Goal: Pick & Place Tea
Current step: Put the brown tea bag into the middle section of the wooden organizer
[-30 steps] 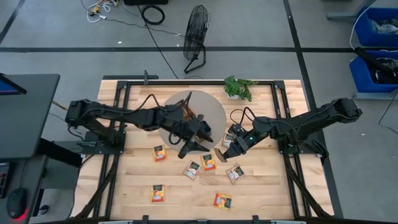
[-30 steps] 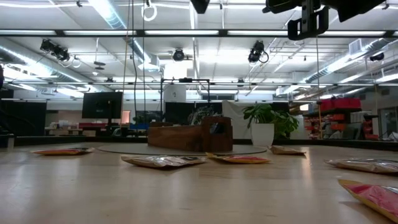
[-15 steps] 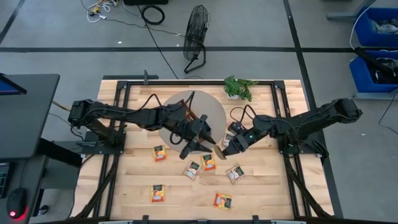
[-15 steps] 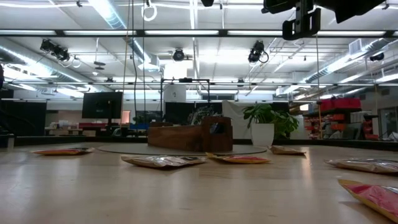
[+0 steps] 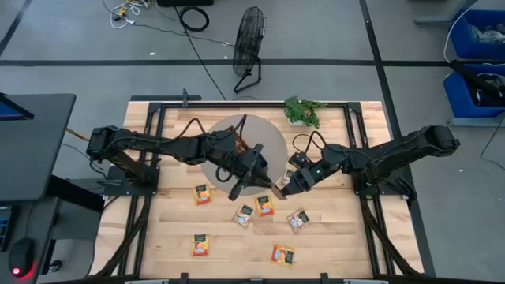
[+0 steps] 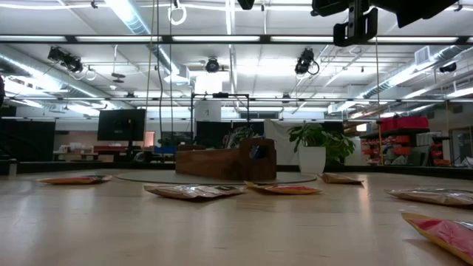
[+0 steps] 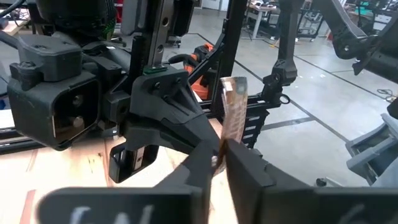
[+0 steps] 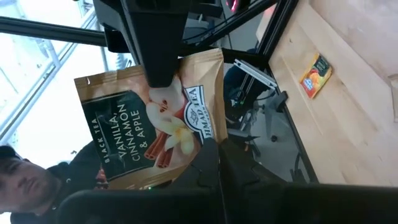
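The tabletop (image 5: 173, 237) is pale wood, and both dark arms reach in from its side edges and meet near its middle. The left arm stretches across the grey round mat (image 5: 272, 142), elbow low, wrist angled toward the front edge. The right arm comes in from the right edge, forearm nearly level, wrist turned toward the other arm.

The two tools meet over bare wood just off the mat's front-right rim. The right tool (image 5: 286, 186) is clamped tight on a beige tea sachet (image 8: 152, 118), held on edge above the tabletop; its label reads vanilla, cinnamon and apple. The left tool (image 5: 268, 180) has its fingers (image 7: 245, 165) pinched on the same sachet, whose thin edge stands up between them in the left wrist view.

The wooden tray (image 6: 225, 161) sits on the mat, the small plant (image 5: 303, 111) near the back edge. Six more sachets lie flat toward the front edge: one orange sachet (image 5: 203, 194) left of the tools, three just in front of them, two near the front edge. The front corners and the strip along the left edge are open wood.
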You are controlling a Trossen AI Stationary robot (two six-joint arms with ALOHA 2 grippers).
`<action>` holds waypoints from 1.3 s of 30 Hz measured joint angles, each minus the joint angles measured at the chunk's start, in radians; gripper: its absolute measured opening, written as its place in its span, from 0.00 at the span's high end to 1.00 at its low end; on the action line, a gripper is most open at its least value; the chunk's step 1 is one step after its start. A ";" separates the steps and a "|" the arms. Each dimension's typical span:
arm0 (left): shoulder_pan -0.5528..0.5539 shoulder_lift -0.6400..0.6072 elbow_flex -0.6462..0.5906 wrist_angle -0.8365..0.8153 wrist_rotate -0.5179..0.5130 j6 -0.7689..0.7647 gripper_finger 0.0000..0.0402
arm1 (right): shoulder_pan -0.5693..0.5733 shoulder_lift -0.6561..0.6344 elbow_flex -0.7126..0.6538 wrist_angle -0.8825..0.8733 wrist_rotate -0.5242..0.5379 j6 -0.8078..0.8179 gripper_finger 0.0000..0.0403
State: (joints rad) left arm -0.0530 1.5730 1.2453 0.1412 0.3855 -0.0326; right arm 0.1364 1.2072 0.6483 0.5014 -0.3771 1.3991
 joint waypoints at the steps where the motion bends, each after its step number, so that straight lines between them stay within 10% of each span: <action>1: 0.003 0.000 0.000 -0.002 0.000 -0.003 0.93 | 0.000 0.000 0.000 0.000 0.002 0.001 1.00; 18: 0.073 0.000 -0.001 -0.160 0.293 -0.203 1.00 | -0.006 0.000 0.000 -0.145 0.024 -0.067 0.75; 39: 0.098 0.000 -0.002 -0.381 0.327 -0.275 1.00 | -0.086 -0.062 0.000 -0.215 0.094 -0.253 0.70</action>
State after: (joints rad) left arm 0.0452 1.5730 1.2438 -0.2399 0.7124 -0.3080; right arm 0.0506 1.1450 0.6479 0.2863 -0.2833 1.1463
